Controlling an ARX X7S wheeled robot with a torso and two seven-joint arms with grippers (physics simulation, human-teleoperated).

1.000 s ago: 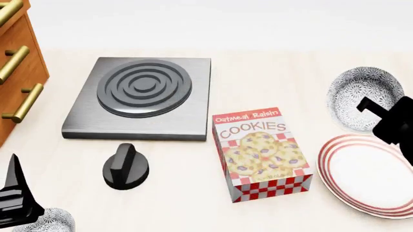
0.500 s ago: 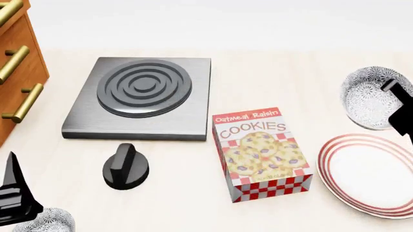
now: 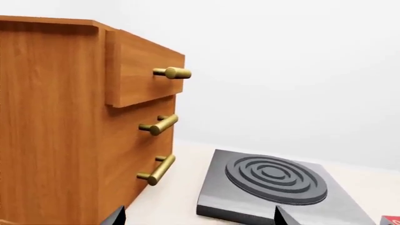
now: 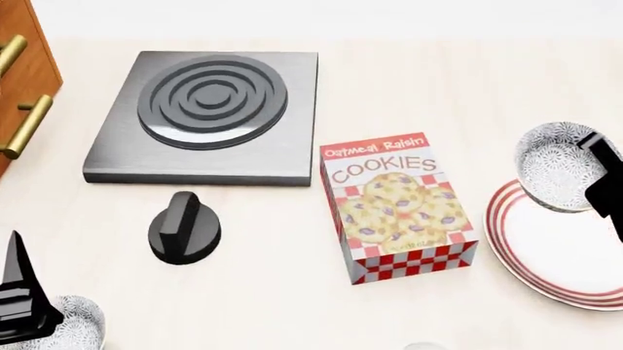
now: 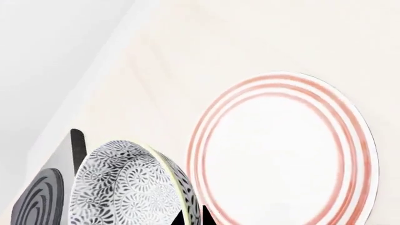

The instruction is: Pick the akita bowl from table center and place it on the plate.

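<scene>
The akita bowl [image 4: 556, 166], speckled grey-black on white, hangs tilted at the right of the head view, overlapping the far-left rim of the plate [image 4: 570, 255]. My right gripper [image 4: 605, 169] is shut on the bowl's rim. In the right wrist view its fingertips straddle the wall of the bowl [image 5: 134, 187] with the gripper [image 5: 195, 219] at the bottom edge, and the red-ringed plate [image 5: 281, 150] lies beyond. My left gripper [image 4: 20, 292] is low at the left, open and empty; its gripper [image 3: 198, 220] shows only two widely spaced tips.
A second speckled bowl [image 4: 76, 328] sits beside the left gripper. A cookie box [image 4: 399, 208] stands mid-table, left of the plate. A black knob [image 4: 183, 227] and a grey burner plate [image 4: 209, 117] lie further left. A wooden drawer cabinet [image 3: 75, 126] stands at the far left.
The head view has tilted down, so the scene sits higher. The right gripper has carried the bowl from the table beyond the plate to over the plate's rim. The left arm has barely moved.
</scene>
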